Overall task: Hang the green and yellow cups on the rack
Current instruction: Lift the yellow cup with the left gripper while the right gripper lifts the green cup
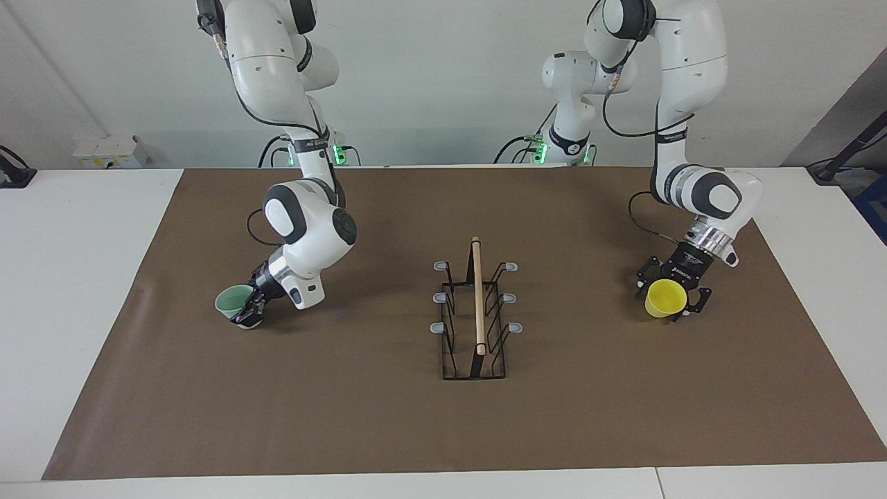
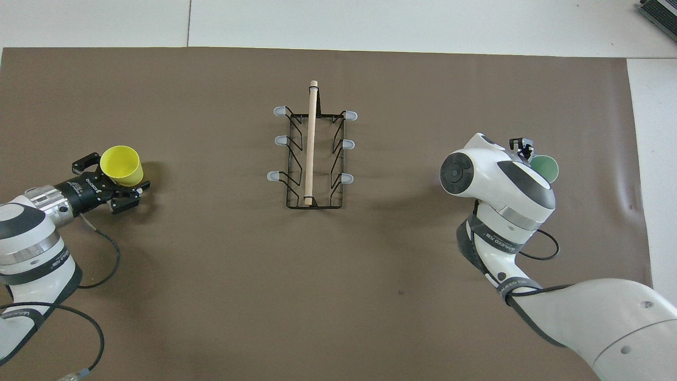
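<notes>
The rack (image 1: pixel 478 305) stands mid-mat, its pegs bare; it also shows in the overhead view (image 2: pixel 312 143). My left gripper (image 1: pixel 671 302) is open around the yellow cup (image 1: pixel 665 296), just above the mat toward the left arm's end; the gripper (image 2: pixel 117 179) and cup (image 2: pixel 121 163) also show in the overhead view. My right gripper (image 1: pixel 244 313) is closing on the green cup (image 1: pixel 231 301), low over the mat toward the right arm's end. In the overhead view my right arm hides most of that gripper (image 2: pixel 529 156), and the green cup (image 2: pixel 546 168) shows at its edge.
A brown mat (image 1: pixel 596 416) covers most of the white table (image 1: pixel 69 277). Black cables trail from both arms, one by the left wrist (image 2: pixel 98 259) and one by the right (image 2: pixel 550 248).
</notes>
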Motion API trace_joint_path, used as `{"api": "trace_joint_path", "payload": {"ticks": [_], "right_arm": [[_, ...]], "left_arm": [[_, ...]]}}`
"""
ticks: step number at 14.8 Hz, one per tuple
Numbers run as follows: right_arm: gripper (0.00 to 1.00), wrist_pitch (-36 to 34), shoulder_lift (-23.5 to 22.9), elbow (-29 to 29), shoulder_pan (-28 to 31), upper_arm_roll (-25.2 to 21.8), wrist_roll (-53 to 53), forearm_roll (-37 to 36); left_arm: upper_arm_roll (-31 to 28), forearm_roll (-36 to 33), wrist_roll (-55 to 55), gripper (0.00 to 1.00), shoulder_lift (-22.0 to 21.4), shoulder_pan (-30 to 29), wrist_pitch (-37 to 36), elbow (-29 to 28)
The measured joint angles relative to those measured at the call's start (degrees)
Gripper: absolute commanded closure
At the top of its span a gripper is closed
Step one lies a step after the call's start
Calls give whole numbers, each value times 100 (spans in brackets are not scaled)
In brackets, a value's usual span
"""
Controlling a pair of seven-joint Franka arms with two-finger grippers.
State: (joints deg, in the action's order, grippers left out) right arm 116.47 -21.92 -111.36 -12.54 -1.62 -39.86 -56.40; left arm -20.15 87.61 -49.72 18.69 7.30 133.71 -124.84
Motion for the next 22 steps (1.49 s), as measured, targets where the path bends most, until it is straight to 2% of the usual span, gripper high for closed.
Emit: {"api": "trace_joint_path", "payload": {"ticks": [1, 2, 3, 7, 13, 19, 22], "right_arm": [[100, -7, 47, 64, 3, -1, 6, 251], [100, -11, 122, 127, 10, -2, 8, 587], [100, -21, 228, 179, 26, -4, 8, 927], [100, -33, 709, 263, 198, -6, 2, 2304], [100, 429, 968, 334, 457, -7, -40, 4656], [100, 640, 1409, 363, 568, -11, -170, 7159], [100, 1057, 1587, 308, 562, 4, -454, 8470]], "left_arm": [[0, 4, 0, 54, 0, 0, 2, 1], [-1, 21, 0, 87, 0, 0, 4, 5], [-4, 67, 0, 100, -1, 0, 7, 12], [-12, 178, -5, 100, -6, -1, 8, 97], [-33, 128, -51, 100, -46, -8, 10, 438], [-38, -1221, -33, 100, -560, -8, 38, 677], [39, -1973, -51, 100, -901, -3, 38, 682]]}}
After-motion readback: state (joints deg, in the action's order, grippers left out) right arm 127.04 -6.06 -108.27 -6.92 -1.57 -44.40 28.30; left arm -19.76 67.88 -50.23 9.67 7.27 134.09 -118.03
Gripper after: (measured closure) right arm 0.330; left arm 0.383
